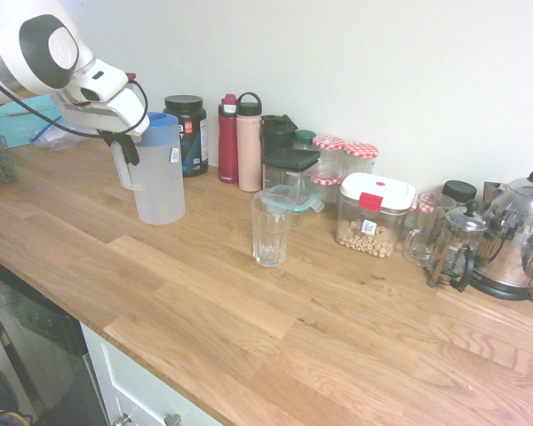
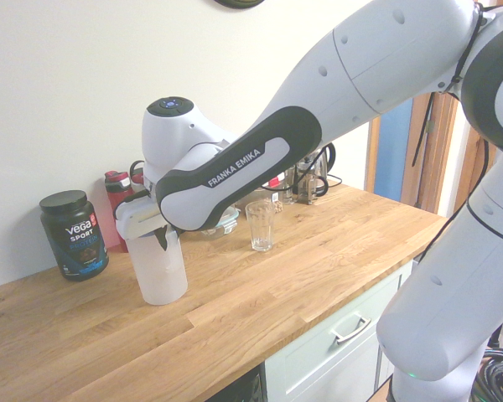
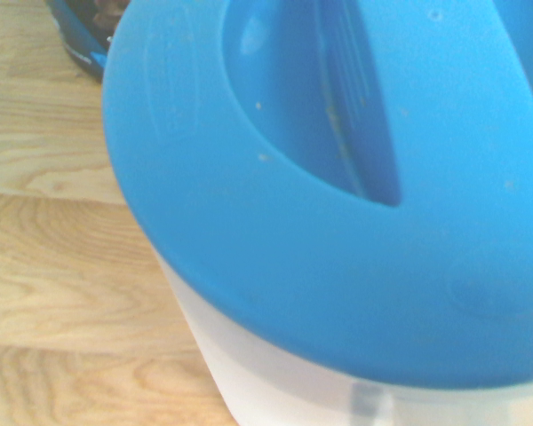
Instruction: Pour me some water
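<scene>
Standing nearest on the wooden counter (image 1: 204,293), the empty glass (image 1: 271,229) waits upright, well apart from the pitcher (image 1: 158,169), on the side away from its handle. Farther back, the gripper (image 1: 124,145) is clamped on that handle, so pouring means carrying the blue-lidded pitcher across towards the glass.

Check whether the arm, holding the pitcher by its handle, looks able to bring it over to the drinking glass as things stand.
Probably yes. The gripper is shut on the handle of the pitcher, and the worktop between it and the glass is bare. The bottles and jars stand behind, by the wall.
</scene>
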You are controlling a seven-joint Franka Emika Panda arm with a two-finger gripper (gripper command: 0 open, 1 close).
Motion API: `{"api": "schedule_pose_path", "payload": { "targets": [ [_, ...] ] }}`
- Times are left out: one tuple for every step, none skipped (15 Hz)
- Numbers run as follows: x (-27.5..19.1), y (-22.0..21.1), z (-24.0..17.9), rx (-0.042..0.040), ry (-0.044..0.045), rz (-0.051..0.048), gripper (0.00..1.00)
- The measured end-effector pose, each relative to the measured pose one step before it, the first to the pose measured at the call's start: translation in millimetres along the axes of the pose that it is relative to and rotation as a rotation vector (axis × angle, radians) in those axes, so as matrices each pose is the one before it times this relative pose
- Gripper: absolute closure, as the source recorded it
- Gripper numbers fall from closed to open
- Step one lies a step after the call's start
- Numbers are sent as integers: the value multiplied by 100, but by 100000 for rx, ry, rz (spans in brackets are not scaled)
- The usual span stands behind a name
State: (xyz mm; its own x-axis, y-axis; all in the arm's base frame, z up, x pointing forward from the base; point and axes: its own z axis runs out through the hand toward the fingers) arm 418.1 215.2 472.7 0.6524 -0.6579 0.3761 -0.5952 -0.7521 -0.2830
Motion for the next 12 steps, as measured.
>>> {"api": "schedule_pose_path", "payload": {
  "targets": [
    [-244,231,-567,-158,123,92,100],
    [-303,399,-842,-362,-30,517,100],
    [-433,454,-1250,-162,-96,523,100],
    [-721,540,-1500,-173,-93,-191,100],
    [-888,517,-1420,284,10,-648,100],
    [-925,581,-1140,157,177,-916,100],
    [-720,609,-825,-262,147,-648,100],
    [-349,593,-631,-1042,47,-338,100],
    [123,750,-238,-1590,-66,-62,100],
    [492,882,99,-1797,-414,68,100],
    [878,1050,246,-1750,-950,7,100],
    [1214,1168,361,-1726,-1629,399,100]
  ]
}}
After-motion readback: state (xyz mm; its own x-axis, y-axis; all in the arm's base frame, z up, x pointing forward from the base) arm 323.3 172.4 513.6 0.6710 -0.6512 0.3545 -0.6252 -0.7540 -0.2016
